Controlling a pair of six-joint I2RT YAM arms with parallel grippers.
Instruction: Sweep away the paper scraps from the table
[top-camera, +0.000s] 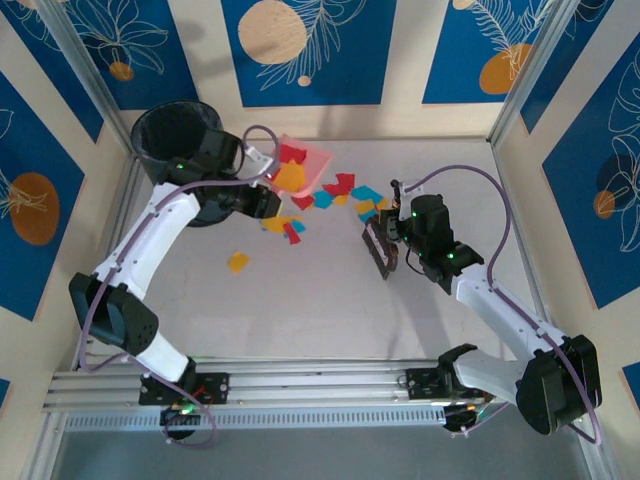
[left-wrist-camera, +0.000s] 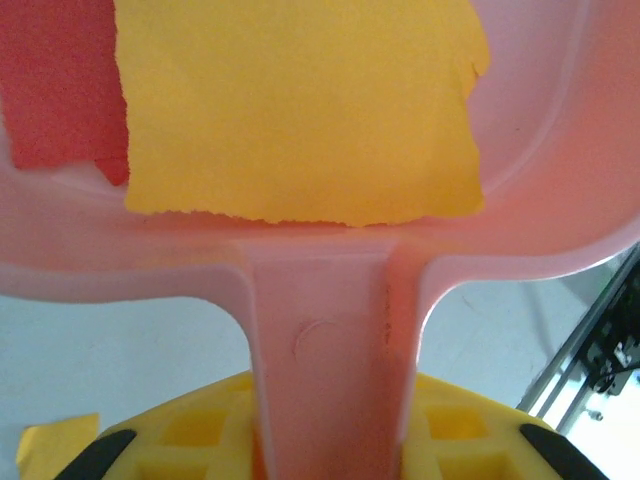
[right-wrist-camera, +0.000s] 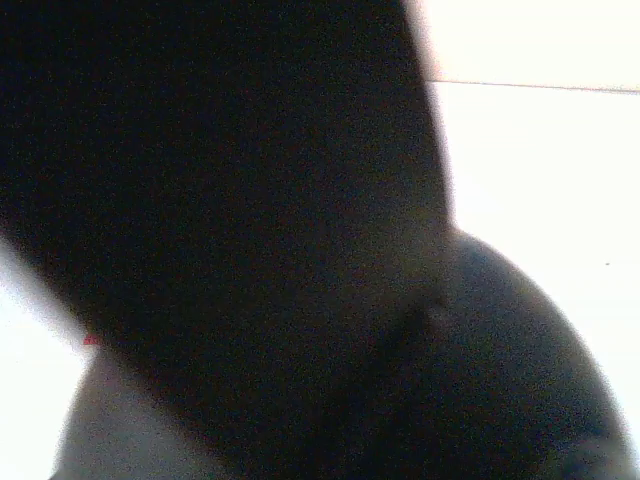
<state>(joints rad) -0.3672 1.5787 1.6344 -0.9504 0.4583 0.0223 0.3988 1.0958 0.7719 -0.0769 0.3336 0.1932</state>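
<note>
Coloured paper scraps (top-camera: 345, 190) (top-camera: 285, 228) in red, cyan and yellow lie on the table (top-camera: 330, 300) around its middle back. More lie near my left wrist, and one orange bit (top-camera: 238, 262) lies apart. My left gripper (top-camera: 265, 172) (left-wrist-camera: 330, 440) is shut on the handle of a pink dustpan (top-camera: 305, 165) (left-wrist-camera: 330, 330). The pan holds an orange scrap (left-wrist-camera: 300, 110) and a red one (left-wrist-camera: 60, 90). My right gripper (top-camera: 397, 225) is shut on a dark brush (top-camera: 381, 250) just right of the scraps. Up close the brush (right-wrist-camera: 250, 200) is a dark blur hiding the jaws.
A black bin (top-camera: 178, 140) stands at the back left, just behind my left arm. Aluminium rails (top-camera: 300, 385) run along the near edge. Patterned walls close in the back and sides. Bare table lies in front of the brush.
</note>
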